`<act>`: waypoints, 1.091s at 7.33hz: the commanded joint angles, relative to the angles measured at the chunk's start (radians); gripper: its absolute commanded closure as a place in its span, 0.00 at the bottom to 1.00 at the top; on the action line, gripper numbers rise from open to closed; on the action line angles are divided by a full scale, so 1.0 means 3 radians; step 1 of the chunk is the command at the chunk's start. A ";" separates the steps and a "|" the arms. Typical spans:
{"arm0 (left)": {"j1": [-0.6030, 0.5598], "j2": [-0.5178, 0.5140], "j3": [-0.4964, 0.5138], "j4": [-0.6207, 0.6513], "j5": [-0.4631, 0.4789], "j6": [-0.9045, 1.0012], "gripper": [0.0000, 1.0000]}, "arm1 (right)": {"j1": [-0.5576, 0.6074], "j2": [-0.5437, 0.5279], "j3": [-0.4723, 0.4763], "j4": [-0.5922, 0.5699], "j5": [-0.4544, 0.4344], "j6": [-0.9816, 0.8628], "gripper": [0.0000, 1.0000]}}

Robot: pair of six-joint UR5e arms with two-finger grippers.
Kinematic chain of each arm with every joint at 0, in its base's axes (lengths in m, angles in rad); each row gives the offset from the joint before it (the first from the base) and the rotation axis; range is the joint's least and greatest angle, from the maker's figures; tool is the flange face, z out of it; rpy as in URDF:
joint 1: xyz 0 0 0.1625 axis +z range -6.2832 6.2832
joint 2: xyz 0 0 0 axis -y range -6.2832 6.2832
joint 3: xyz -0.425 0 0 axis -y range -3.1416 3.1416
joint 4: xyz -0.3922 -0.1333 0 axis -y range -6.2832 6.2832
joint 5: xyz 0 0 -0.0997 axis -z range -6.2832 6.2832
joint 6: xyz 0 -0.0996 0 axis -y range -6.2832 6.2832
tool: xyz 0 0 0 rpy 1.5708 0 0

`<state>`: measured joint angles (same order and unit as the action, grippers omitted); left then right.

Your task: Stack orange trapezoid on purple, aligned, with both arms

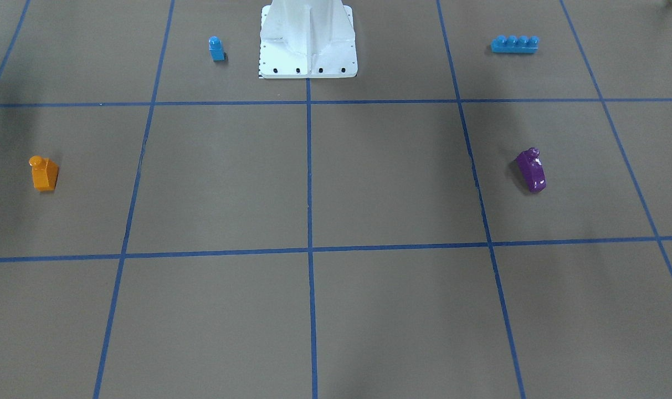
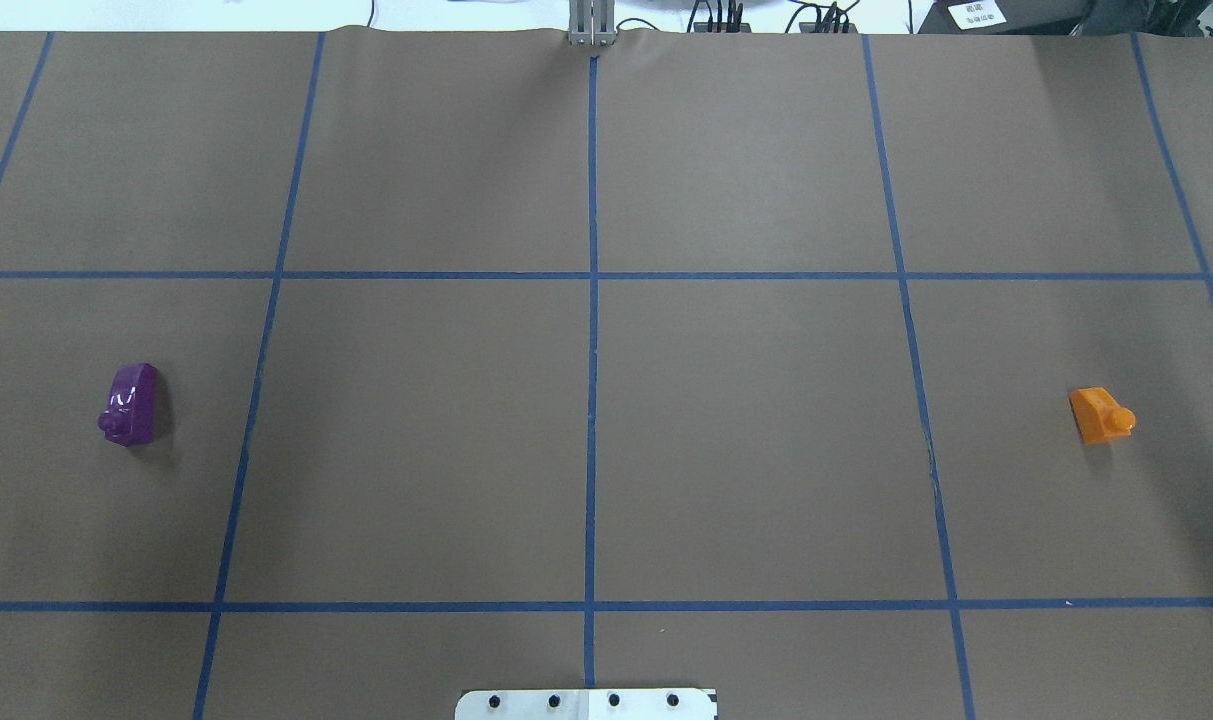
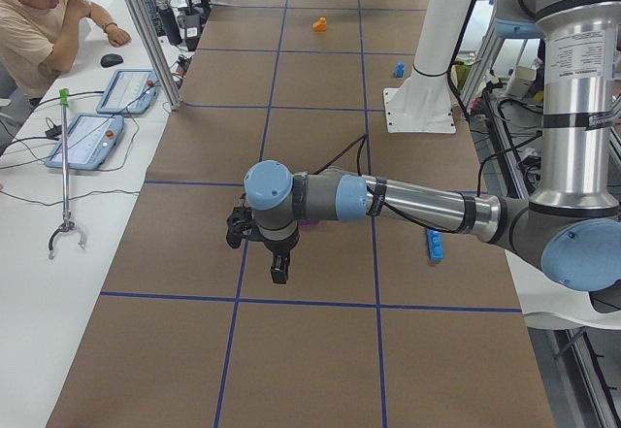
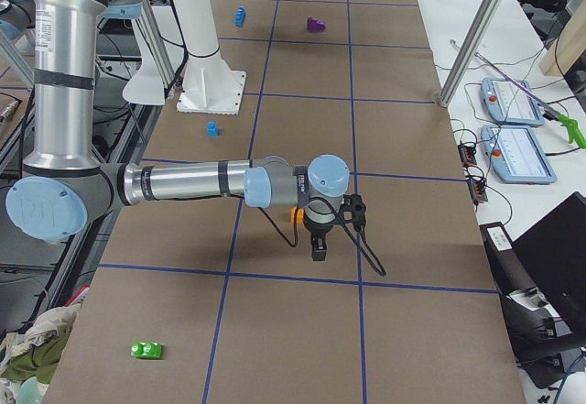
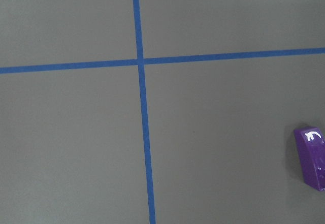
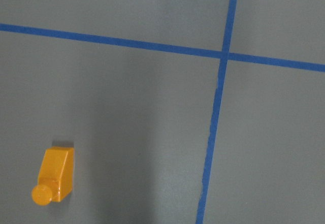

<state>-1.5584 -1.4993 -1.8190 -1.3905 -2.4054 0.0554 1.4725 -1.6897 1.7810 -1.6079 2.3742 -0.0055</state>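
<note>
The orange trapezoid (image 2: 1101, 415) lies right on the tabletop (image 2: 746, 450), purple (image 2: 133, 403) left, well apart. The right arm (image 4: 183, 182) and left arm (image 3: 408, 200) hover by them; jaws' width I cannot tell. Glossy sloped sides may slip, skewing alignment.

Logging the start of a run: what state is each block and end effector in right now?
orange trapezoid: on the table, ungrasped, unstacked.
purple block: on the table, ungrasped, nothing on it.
small blue block: upright, untouched.
long blue brick: studs up, untouched.
left end effector: hovering, open or shut unclear.
right end effector: hovering, open or shut unclear.
</note>
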 commanded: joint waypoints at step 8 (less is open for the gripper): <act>0.0248 0.0120 0.0167 -0.0518 -0.0039 -0.0026 0.00 | 0.0128 -0.0033 0.0030 0.0001 0.0119 0.0003 0.00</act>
<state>-1.5341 -1.4688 -1.7871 -1.4956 -2.3602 0.0566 1.5109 -1.6974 1.7911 -1.6088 2.3992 0.0029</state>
